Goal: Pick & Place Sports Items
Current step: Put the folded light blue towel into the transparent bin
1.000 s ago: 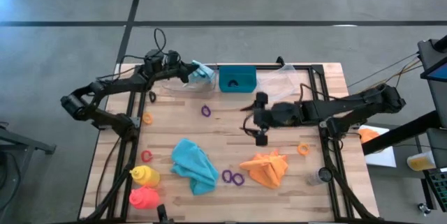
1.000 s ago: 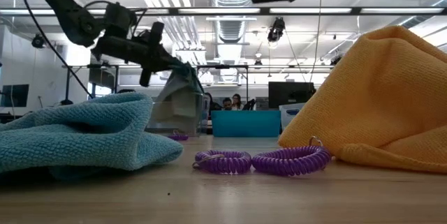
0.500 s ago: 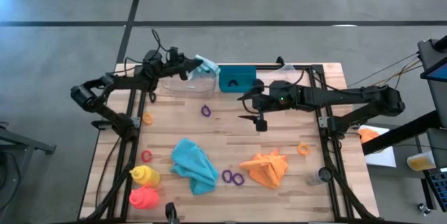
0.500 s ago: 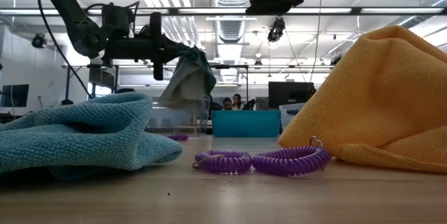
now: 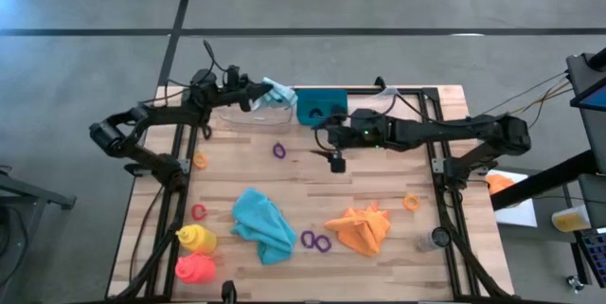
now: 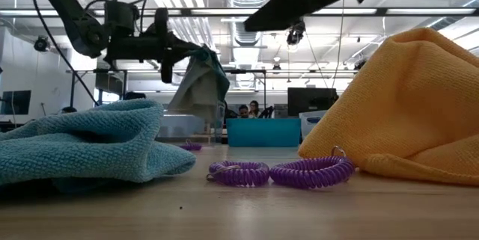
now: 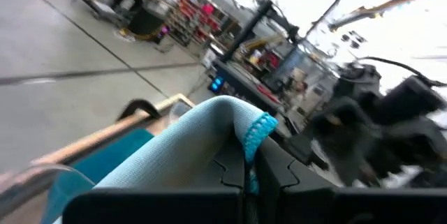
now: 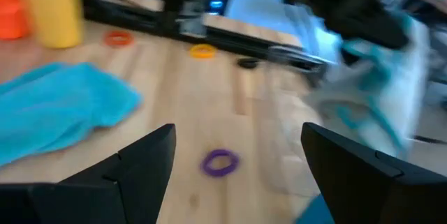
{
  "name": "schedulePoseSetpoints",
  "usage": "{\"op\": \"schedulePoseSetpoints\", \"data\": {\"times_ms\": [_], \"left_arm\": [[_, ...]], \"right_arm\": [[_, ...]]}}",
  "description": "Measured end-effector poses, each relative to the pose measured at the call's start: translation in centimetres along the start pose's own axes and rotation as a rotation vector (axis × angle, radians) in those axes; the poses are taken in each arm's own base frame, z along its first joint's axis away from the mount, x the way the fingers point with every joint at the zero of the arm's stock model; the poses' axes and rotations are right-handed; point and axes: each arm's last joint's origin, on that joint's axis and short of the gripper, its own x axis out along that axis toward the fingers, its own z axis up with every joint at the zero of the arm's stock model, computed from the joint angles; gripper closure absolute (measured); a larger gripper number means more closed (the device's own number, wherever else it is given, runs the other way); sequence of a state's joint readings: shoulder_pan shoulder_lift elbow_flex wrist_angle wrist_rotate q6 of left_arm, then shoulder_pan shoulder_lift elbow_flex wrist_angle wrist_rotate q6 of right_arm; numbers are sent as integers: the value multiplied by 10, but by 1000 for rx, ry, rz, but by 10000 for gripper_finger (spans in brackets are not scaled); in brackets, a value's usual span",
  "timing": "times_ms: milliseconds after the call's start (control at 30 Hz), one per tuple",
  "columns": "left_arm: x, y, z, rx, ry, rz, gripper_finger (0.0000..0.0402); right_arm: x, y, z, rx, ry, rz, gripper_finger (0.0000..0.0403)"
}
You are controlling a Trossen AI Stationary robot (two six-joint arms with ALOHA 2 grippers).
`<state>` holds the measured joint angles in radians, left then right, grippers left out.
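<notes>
**Pale blue cloth held above the clear tray**

The pale blue cloth (image 5: 276, 93) hangs clenched in the left end effector (image 5: 254, 96), above the clear plastic tray (image 5: 248, 113) and just beside the teal bin (image 5: 321, 106). Over the last second it has been raised slightly but otherwise held nearly still over the tray. The right end effector (image 5: 333, 149), fingers spread and empty, has moved up toward the bin. I cannot tell what the bin holds.
</notes>
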<state>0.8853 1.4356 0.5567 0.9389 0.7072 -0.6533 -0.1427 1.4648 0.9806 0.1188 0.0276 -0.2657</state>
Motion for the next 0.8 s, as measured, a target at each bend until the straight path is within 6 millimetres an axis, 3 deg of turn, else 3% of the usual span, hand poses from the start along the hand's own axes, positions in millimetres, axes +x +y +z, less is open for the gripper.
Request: {"op": "schedulePoseSetpoints", "data": {"times_ms": [367,700,800], "left_arm": [[-13,-18,4,67,85,26,397],[-13,-18,4,-6,84,31,397],[-13,-18,4,-7,84,31,397]], "right_arm": [[21,-34,-6,58,-110,-154,92],[65,-46,-38,-22,-160,-224,92],[77,-49,-39,-35,-152,-229,92]]}}
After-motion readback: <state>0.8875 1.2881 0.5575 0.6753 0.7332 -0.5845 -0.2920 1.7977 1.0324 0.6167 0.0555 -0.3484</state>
